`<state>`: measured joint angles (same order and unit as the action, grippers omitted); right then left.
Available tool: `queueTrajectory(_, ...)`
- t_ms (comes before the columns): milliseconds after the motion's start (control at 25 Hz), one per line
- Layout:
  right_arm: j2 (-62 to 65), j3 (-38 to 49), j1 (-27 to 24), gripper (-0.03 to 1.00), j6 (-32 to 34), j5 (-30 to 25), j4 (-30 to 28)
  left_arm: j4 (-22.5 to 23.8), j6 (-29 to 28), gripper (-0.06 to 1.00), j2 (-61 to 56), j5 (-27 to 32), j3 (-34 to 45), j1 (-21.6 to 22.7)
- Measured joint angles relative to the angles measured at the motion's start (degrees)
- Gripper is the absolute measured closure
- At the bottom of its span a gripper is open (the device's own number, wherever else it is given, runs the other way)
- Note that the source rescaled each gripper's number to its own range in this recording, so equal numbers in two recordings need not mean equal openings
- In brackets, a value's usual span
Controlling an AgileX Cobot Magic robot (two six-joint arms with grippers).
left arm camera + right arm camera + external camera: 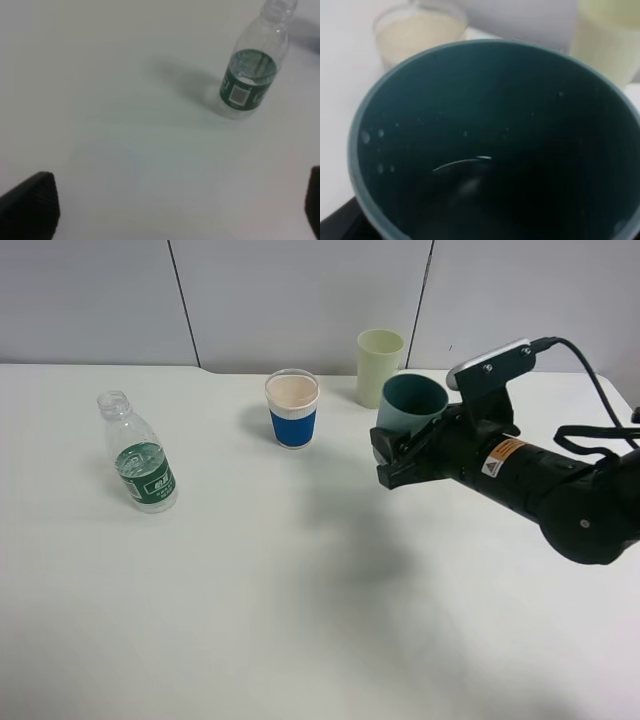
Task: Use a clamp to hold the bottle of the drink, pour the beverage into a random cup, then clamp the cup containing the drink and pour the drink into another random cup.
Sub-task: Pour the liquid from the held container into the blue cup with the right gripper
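My right gripper (396,456) is shut on a teal cup (413,403) and holds it above the table, tilted. In the right wrist view the teal cup (490,150) fills the frame; its dark inside shows droplets and a faint glint. A clear cup with a blue band (292,410) holds a beige drink and also shows in the right wrist view (417,32). A pale green cup (379,366) stands behind. The clear, uncapped bottle with a green label (140,455) stands at the left and shows in the left wrist view (251,70). My left gripper (172,202) is open, apart from the bottle.
The white table (300,620) runs back to a grey panelled wall (300,290). The right arm's black body (550,490) and its cable reach in from the right edge. The pale green cup also shows in the right wrist view (610,35).
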<state>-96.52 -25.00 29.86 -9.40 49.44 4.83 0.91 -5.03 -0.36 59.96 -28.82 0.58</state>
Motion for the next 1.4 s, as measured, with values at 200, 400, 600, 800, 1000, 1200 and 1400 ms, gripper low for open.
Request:
queueTrajectory(200, 1.81, -0.72, -4.39, 0.96, 1.14, -6.57, 0.29, 0.0, 0.0, -0.06, 0.0, 0.0, 0.0, 0.0)
queueTrajectory(400, 1.87, -6.57, -8.38, 0.96, 6.14, -18.5, -6.73, 0.0, 0.0, -0.06, 0.0, 0.0, 0.0, 0.0)
queueTrajectory(600, 1.87, -15.05, -9.11, 0.96, 13.11, -26.36, -17.93, 0.0, 0.0, -0.06, 0.0, 0.0, 0.0, 0.0)
queueTrajectory(800, 1.87, -23.9, -9.11, 0.96, 21.06, -34.89, -29.36, 0.0, 0.0, -0.06, 0.0, 0.0, 0.0, 0.0)
queueTrajectory(1000, 1.76, -30.54, -9.11, 0.96, 32.6, -41.68, -41.71, 0.0, 0.0, -0.06, 0.0, 0.0, 0.0, 0.0)
queueTrajectory(1200, -0.77, -37.06, -7.38, 0.96, 45.76, -49.44, -54.65, 0.0, 0.0, -0.06, 0.0, 0.0, 0.0, 0.0)
queueTrajectory(1400, -4.45, -42.94, -3.72, 0.96, 51.64, -55.06, -64.38, 0.0, 0.0, -0.06, 0.0, 0.0, 0.0, 0.0)
